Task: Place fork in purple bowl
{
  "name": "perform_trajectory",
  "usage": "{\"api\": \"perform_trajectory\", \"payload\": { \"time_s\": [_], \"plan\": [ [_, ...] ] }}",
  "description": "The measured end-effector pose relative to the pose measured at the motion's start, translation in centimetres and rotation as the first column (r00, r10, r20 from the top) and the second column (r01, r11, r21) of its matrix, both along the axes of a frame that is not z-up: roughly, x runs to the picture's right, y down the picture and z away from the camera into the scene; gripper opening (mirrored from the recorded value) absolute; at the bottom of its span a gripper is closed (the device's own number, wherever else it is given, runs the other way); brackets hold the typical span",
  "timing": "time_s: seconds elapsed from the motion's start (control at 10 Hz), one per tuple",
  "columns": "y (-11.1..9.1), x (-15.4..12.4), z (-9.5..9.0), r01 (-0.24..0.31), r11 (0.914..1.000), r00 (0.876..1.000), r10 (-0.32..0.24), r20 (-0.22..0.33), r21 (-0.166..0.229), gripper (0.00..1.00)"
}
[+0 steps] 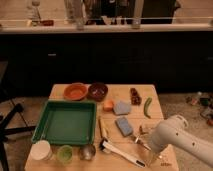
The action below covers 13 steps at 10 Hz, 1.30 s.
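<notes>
One camera view only. Shows fork [139,141] lying flat just right of blue sponge [124,126]; gripper [144,136] poised there too, fingers spread, grasping nothing. Risks skidding off slim shiny metal, or later dropping into orange bowl [75,91], not purple bowl [97,91], both well behind sponge.

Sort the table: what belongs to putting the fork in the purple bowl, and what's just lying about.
Job: fork; purple bowl; pincer, by the fork, table's near right.
Lying about: orange bowl, green tray, blue sponge, white-handled utensil, metal cup.
</notes>
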<state>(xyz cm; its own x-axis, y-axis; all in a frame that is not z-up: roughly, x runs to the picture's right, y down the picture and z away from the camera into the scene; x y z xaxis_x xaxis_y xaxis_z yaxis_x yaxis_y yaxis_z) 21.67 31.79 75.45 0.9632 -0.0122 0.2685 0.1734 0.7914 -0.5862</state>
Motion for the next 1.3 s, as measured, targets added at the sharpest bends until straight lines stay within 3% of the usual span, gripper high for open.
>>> {"api": "perform_trajectory", "payload": {
  "time_s": [0.4, 0.9, 1.3],
  "plan": [
    [0.0, 0.0, 0.1, -0.005, 1.0000, 1.000, 0.005, -0.001, -0.004, 0.80],
    [1.5, 1.0, 1.1, -0.024, 0.9990, 1.000, 0.024, -0.003, -0.037, 0.80],
    [1.4, 1.4, 1.3, -0.036, 0.9988, 0.999, 0.036, -0.005, -0.033, 0.80]
  ]
}}
